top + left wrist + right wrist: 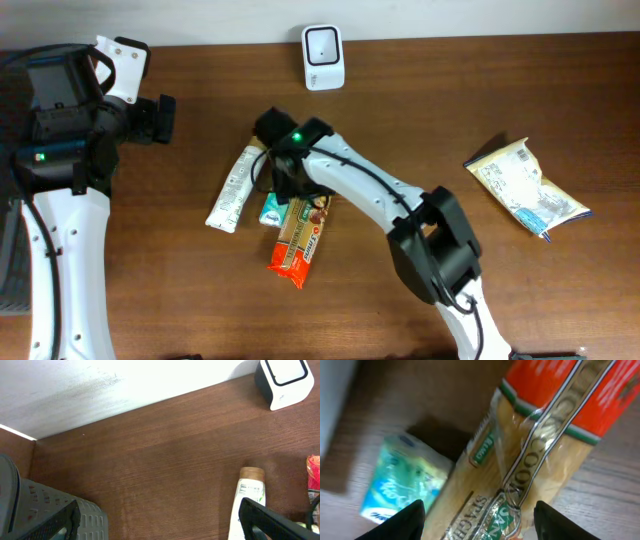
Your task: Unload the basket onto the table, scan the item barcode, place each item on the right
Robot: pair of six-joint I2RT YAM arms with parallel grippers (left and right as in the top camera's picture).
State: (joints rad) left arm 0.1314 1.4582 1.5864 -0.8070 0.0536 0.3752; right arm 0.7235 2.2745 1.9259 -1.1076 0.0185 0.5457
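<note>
The step in hand looks like the pick-up: getting hold of an item so its barcode can be shown to the scanner (323, 56).

The right fingers (284, 185) hang over the cluster of goods in the middle of the surface (470, 80). They stand partly open, 1 on each side of the spaghetti packet (535, 455). In the right wrist view the clear, tan part of the packet fills the gap between the 2 tips and its red end runs away ahead of them. Whether either pad already touches the wrapper, or the packet is gripped yet, I cannot tell.

A small green tissue pack (400, 480) lies just outside 1 finger, touching the packet's edge or nearly so. A white tube (232, 188) lies beyond that, further out on the same side. The scanner stands well ahead of the fingertips, at the far edge of the surface.

The left fingers (162, 118) are spread fully wide with nothing between them, well off to the side of the cluster.

Next, I judge, the right fingers need to lift the packet without catching the tissue pack. Then the packet has to be turned so its barcode faces the scanner window. No barcode shows in these views, so finding its side is part of the job. The slippery, crinkly wrapper may slide in a light grip.
</note>
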